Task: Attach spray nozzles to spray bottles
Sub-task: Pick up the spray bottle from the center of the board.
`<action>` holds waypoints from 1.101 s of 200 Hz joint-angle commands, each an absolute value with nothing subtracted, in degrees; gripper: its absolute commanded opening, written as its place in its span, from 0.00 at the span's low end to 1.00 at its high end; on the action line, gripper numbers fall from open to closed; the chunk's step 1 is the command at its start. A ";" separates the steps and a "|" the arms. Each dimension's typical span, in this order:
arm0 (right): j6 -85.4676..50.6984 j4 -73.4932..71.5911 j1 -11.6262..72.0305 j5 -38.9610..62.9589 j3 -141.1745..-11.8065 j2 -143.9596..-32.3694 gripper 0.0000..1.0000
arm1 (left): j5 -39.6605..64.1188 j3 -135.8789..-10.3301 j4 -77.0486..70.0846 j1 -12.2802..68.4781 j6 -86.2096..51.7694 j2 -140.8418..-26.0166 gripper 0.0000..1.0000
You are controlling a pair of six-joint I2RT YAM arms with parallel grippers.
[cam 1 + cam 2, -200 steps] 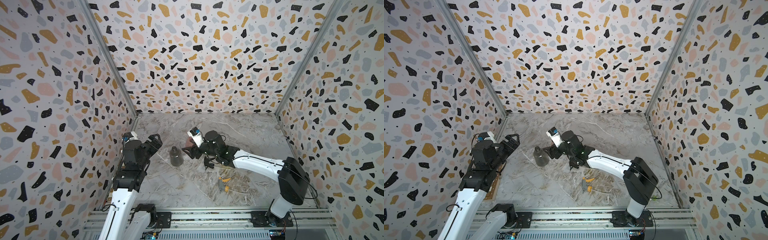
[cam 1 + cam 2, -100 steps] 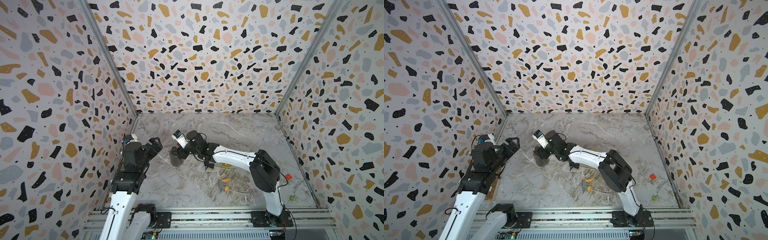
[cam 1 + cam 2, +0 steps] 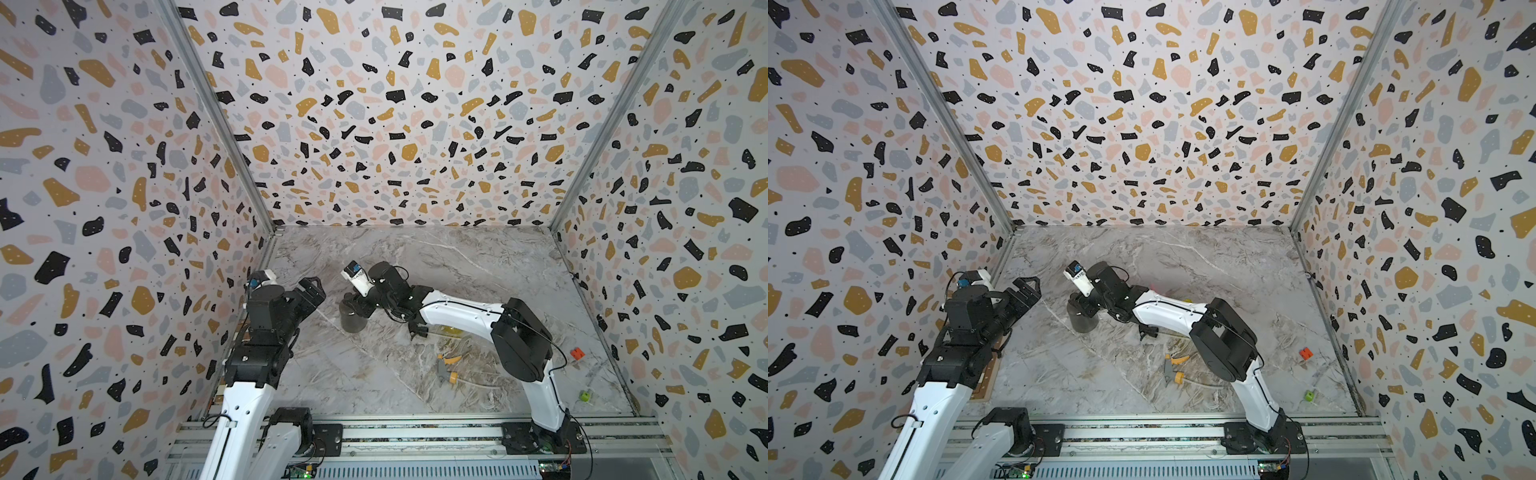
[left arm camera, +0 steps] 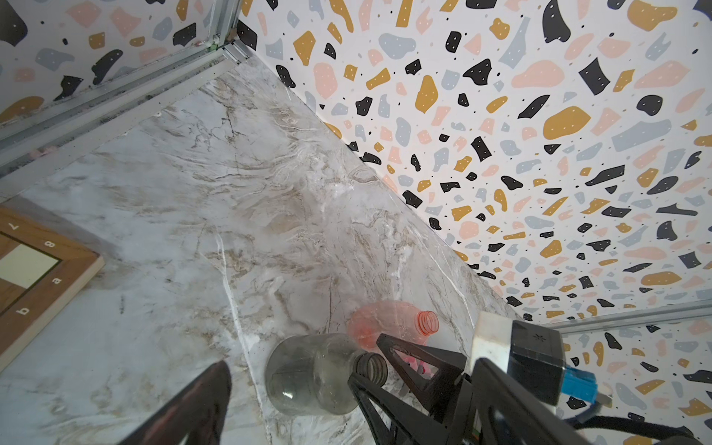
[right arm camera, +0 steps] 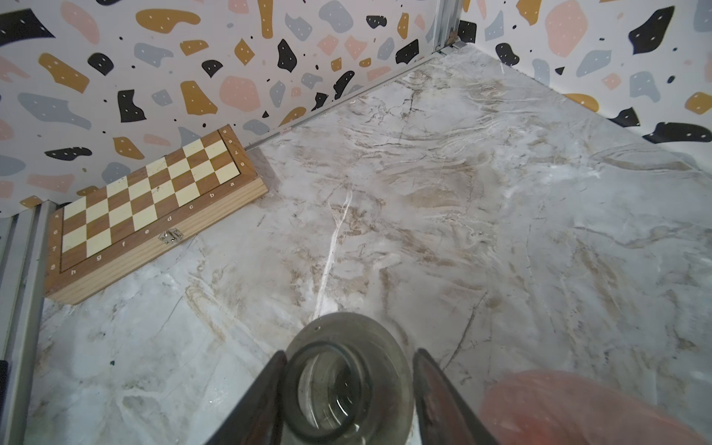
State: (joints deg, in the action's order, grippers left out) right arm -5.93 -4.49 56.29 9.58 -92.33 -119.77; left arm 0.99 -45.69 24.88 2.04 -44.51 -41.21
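Desk (image 3: 478,270) first: the smoky grey bottle (image 3: 352,322) stands upright left of middle, open neck up, ready for a nozzle I guess. My right arm stretches low across the desk, and my right claw (image 5: 350,351) straddles the bottle's top, half-wide, not pinching yet as far as I can see — probably there to steady it. My left claw (image 3: 312,291) hangs nearby, wide and empty, aimed at the bottle. The pink bottle (image 4: 385,319) stands upright just behind. The grey-and-yellow nozzle (image 3: 446,368) lies loose toward the front.

Chess box (image 5: 154,208) by L wall (image 3: 851,249), bottle (image 3: 352,320) R of it, nozzle (image 3: 445,371) further front-R.
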 commanded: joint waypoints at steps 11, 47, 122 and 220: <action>-5.53 -4.30 56.68 9.78 -94.94 -119.93 0.51 | 0.69 -44.84 23.20 2.20 -43.59 -41.35 0.98; -5.17 -4.26 56.95 9.68 -95.28 -120.41 0.49 | 1.05 -44.71 22.86 2.20 -43.51 -41.65 0.99; -5.70 -6.43 56.94 9.57 -93.86 -118.49 0.34 | 2.35 -44.64 22.16 2.19 -43.16 -42.40 1.00; -10.79 -12.64 52.25 14.96 -69.90 -91.37 0.29 | 18.88 -44.59 11.74 2.20 -45.78 -46.02 0.99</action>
State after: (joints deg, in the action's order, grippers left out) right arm -8.45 -9.19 54.57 12.53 -74.43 -101.60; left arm 10.74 -45.34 19.84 2.04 -44.60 -45.65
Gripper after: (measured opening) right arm 0.381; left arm 0.988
